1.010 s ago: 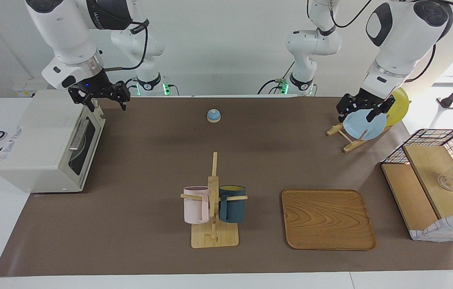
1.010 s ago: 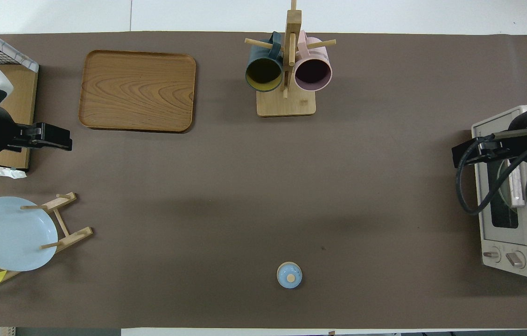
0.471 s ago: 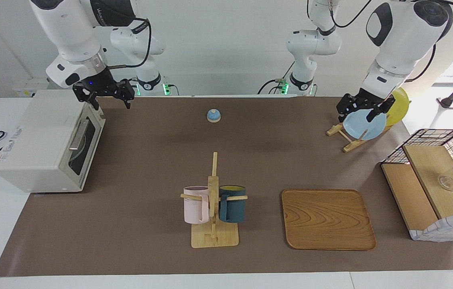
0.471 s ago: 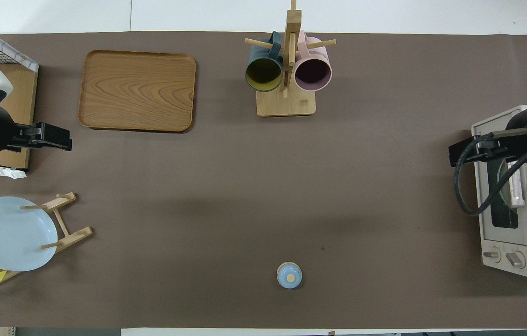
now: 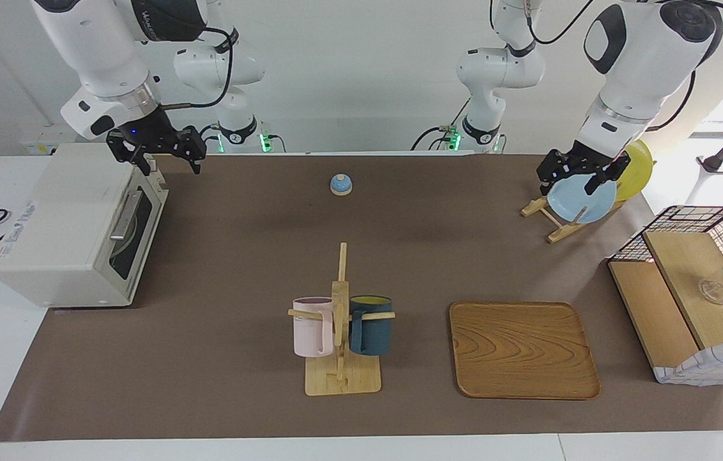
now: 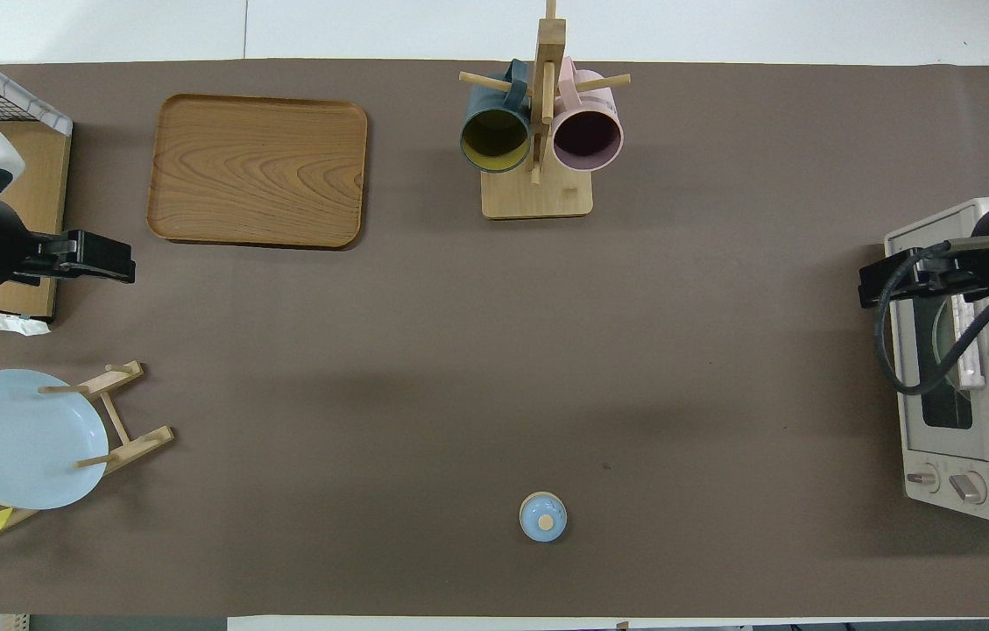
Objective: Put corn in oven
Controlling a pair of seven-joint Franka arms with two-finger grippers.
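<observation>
Where my right gripper (image 5: 170, 168) hangs: in the air over the oven (image 5: 66, 224), above the top corner of its door at the end farther from the robots.
Right jaws: spread wide, nothing between them, clear of the door handle (image 5: 125, 214).
Left gripper (image 5: 567, 186): waiting, raised at the left arm's end of the table, well apart from the oven, close by the blue plate (image 5: 580, 200) in its rack.
Left jaws: released as well, grasping nothing.
Oven's long axis: runs from nearer the robots to farther from them.
Oven's facing: the dark glass door, shut, looks toward the left arm's end of the table; the knobs (image 6: 945, 482) sit at the end nearer the robots.
Corn: neither pair of jaws holds it, and I cannot tell where it lies.
Behind the glass: a pale curved shape, perhaps the oven's own rack; too dim for me to say.
</observation>
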